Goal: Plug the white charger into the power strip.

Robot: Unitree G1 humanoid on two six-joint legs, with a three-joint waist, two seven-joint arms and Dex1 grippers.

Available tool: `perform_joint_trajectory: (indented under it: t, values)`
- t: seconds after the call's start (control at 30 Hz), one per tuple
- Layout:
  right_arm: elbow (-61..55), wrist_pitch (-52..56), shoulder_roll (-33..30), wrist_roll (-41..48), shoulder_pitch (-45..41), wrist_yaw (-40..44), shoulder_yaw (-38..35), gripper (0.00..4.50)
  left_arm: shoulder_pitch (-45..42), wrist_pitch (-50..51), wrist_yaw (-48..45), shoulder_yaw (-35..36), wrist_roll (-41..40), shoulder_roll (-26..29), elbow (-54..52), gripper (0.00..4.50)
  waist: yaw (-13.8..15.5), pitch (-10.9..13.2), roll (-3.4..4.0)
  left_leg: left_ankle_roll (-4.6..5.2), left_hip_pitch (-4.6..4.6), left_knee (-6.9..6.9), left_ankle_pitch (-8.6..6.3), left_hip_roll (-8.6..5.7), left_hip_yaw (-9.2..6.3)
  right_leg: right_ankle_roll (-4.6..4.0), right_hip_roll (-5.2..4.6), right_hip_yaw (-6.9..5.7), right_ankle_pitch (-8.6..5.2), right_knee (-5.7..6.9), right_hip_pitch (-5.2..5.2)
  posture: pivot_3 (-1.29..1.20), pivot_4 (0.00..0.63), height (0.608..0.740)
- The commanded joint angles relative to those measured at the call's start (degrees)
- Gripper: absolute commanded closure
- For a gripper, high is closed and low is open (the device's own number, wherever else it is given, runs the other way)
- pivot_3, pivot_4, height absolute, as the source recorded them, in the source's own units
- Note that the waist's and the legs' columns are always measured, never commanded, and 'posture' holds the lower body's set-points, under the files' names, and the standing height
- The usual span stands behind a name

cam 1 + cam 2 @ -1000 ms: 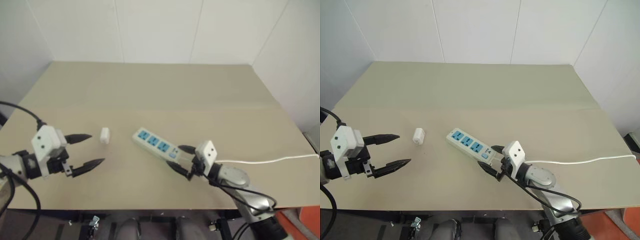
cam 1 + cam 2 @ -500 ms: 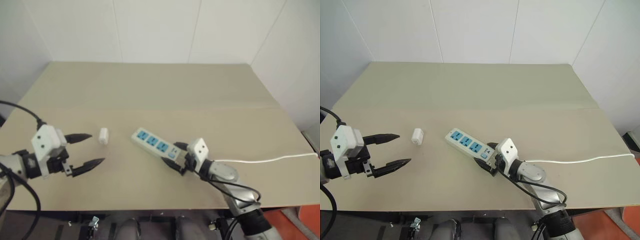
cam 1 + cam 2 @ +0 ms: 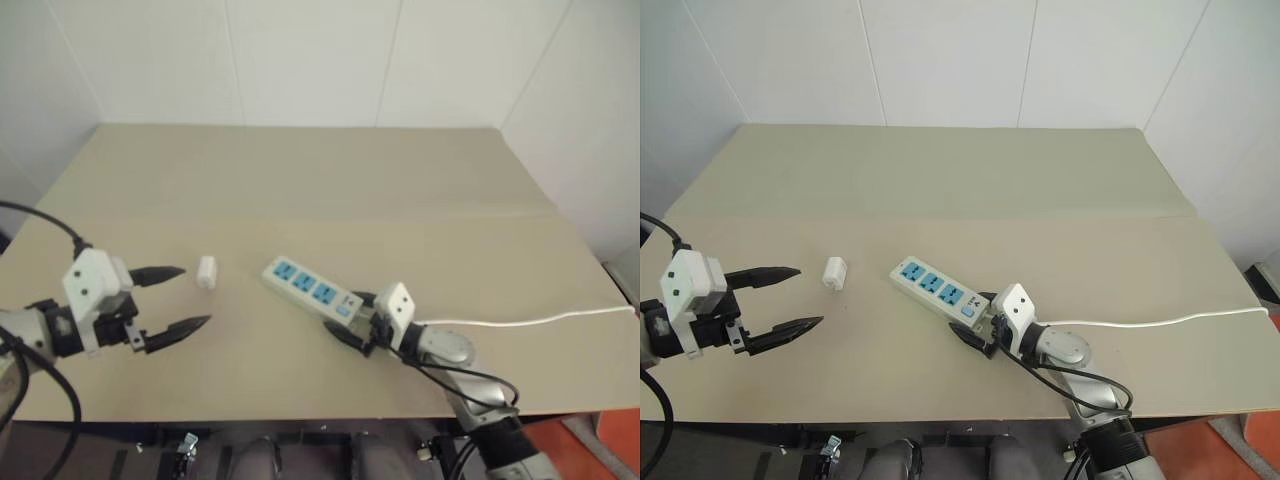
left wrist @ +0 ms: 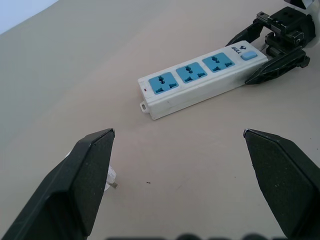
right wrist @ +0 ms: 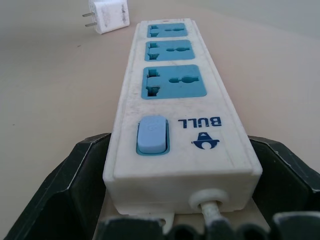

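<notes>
The power strip (image 3: 312, 290) lies at a slant on the beige table, its three blue sockets facing up and its switch (image 5: 151, 135) at the near end. My right gripper (image 3: 348, 316) is open, with one black finger on each side of that switch end (image 5: 182, 165). The white charger (image 3: 206, 272) lies on its side to the left of the strip, prongs (image 5: 88, 19) pointing toward the table's front edge. My left gripper (image 3: 192, 297) hovers open just left of the charger, holding nothing. In the left wrist view the charger (image 4: 111, 176) peeks out from behind one finger.
The strip's thin white cable (image 3: 530, 321) runs right across the table to its edge. The table's front edge (image 3: 300, 412) is close below both grippers. White walls close off the back and both sides.
My right gripper has slid forward and down toward the strip, so the switch end now sits between its fingers. The left gripper, charger and strip have stayed put.
</notes>
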Motion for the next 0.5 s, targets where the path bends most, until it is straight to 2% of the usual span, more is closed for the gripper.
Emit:
perform_joint_trajectory:
  t: [0.03,0.33,0.5]
  values:
    - [2.5,-2.0,1.1,-0.4,-0.9,0.6,-0.3,0.05,-0.6,-0.3,0.3,1.2,-0.8,0.8,-1.5,0.0,-0.1,0.0,-0.01,0.0,0.01,0.0,0.0,0.0,0.01,-0.01,0.01,0.0,0.0,0.01,0.01,0.0,0.15,0.74]
    - [8.1,-3.6,3.3,-0.3,-2.8,3.4,-0.1,0.05,-0.5,-0.3,0.3,1.3,-0.8,0.9,-1.5,0.0,-0.7,-0.1,-0.07,0.0,0.16,0.0,0.0,0.26,0.05,-0.28,0.4,0.06,0.17,0.01,0.04,0.0,0.15,0.74]
    - [11.3,-5.5,3.9,-1.1,-3.8,4.8,-0.1,1.09,-0.6,-0.4,0.4,1.4,-0.8,1.0,-1.4,0.0,-1.2,-0.1,-0.07,0.0,0.27,0.0,0.0,0.42,0.02,-0.43,0.61,0.07,0.25,0.04,0.08,0.0,0.15,0.74]
